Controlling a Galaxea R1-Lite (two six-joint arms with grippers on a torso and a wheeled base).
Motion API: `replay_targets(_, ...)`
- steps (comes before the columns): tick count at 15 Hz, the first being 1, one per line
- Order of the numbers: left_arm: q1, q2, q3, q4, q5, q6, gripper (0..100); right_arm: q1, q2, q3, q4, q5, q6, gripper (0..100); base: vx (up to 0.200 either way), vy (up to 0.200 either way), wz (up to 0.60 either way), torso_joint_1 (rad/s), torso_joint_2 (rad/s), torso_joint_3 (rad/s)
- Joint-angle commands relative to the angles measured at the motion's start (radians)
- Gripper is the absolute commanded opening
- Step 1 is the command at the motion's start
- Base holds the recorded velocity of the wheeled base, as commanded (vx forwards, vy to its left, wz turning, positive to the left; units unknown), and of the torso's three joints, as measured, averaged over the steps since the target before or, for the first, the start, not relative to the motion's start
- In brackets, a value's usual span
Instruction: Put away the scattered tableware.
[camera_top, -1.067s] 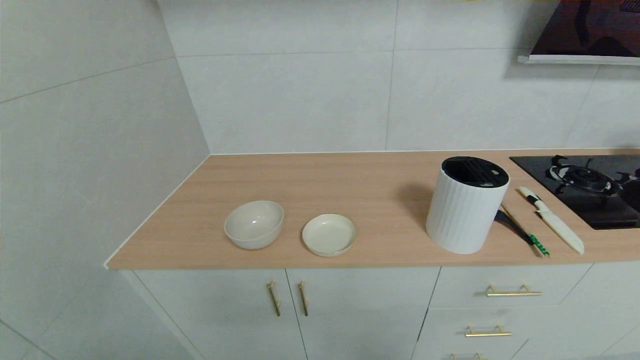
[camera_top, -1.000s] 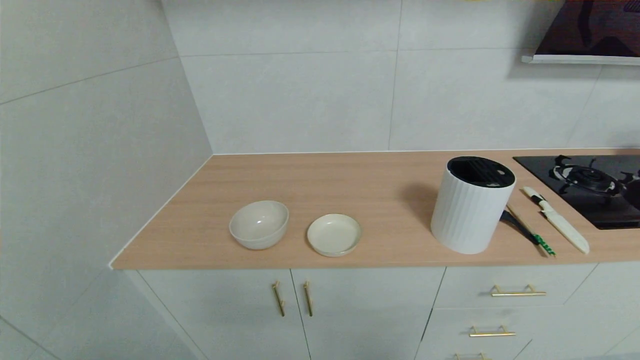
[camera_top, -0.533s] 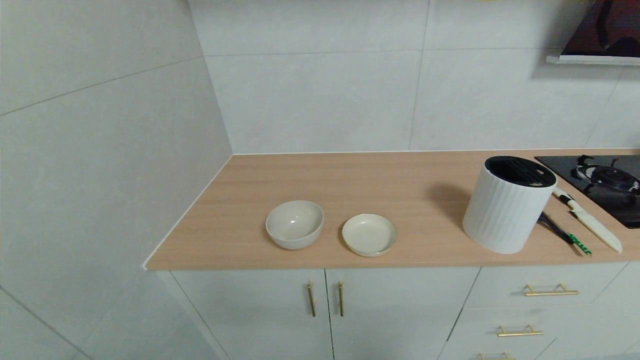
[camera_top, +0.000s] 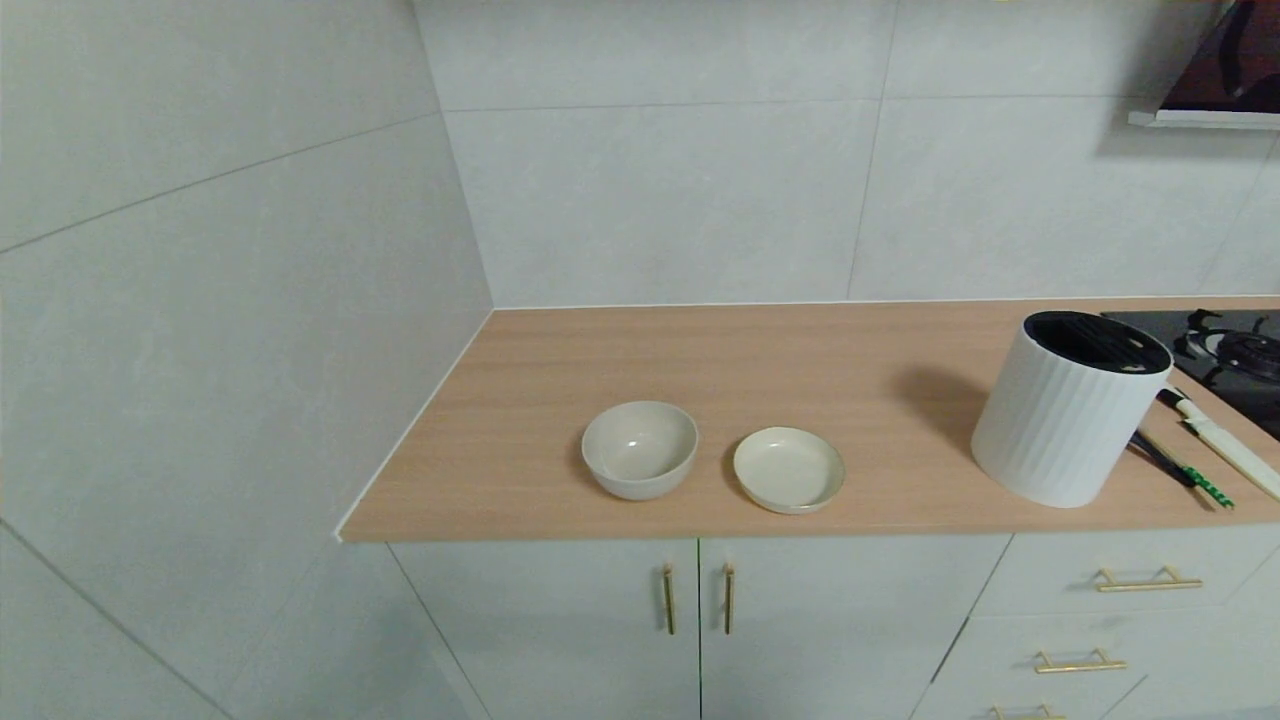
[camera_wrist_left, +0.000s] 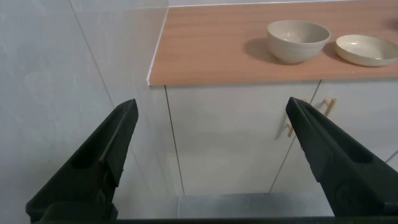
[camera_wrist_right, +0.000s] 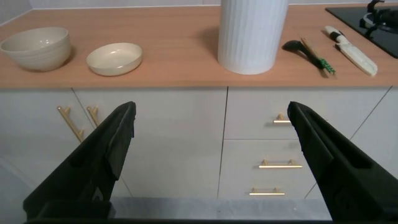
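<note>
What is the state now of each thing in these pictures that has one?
bowl: upright, empty, on the counter.
dish: upright, empty, beside the bowl, not touching it.
utensil holder: upright, nothing sticking out.
knife: lying flat.
chopsticks: lying flat beside the holder.
cabinet doors: shut.
drawers: shut.
left gripper: open, holding nothing.
right gripper: open, holding nothing.

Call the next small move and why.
Probably move in closer and raise the arms. The left gripper and right gripper hang open, short of the countertop, facing the cabinet doors; bowl, shallow dish and knife lie untouched on it.
</note>
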Motion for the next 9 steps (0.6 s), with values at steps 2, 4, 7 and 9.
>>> replay_targets(2, 0.000, 0.000, 0.000, 0.000, 0.000, 0.000, 100, 0.000, 0.000, 0.000, 0.000, 0.000, 0.000, 100, 0.000, 0.000, 0.00, 0.000, 0.00, 0.000)
replay_targets(4, 0.000, 0.000, 0.000, 0.000, 0.000, 0.000, 100, 0.000, 0.000, 0.000, 0.000, 0.000, 0.000, 100, 0.000, 0.000, 0.00, 0.000, 0.00, 0.000)
replay_targets(7, 0.000, 0.000, 0.000, 0.000, 0.000, 0.000, 100, 0.000, 0.000, 0.000, 0.000, 0.000, 0.000, 100, 0.000, 0.000, 0.00, 0.000, 0.00, 0.000)
replay_targets(9, 0.000, 0.000, 0.000, 0.000, 0.000, 0.000, 100, 0.000, 0.000, 0.000, 0.000, 0.000, 0.000, 100, 0.000, 0.000, 0.00, 0.000, 0.00, 0.000)
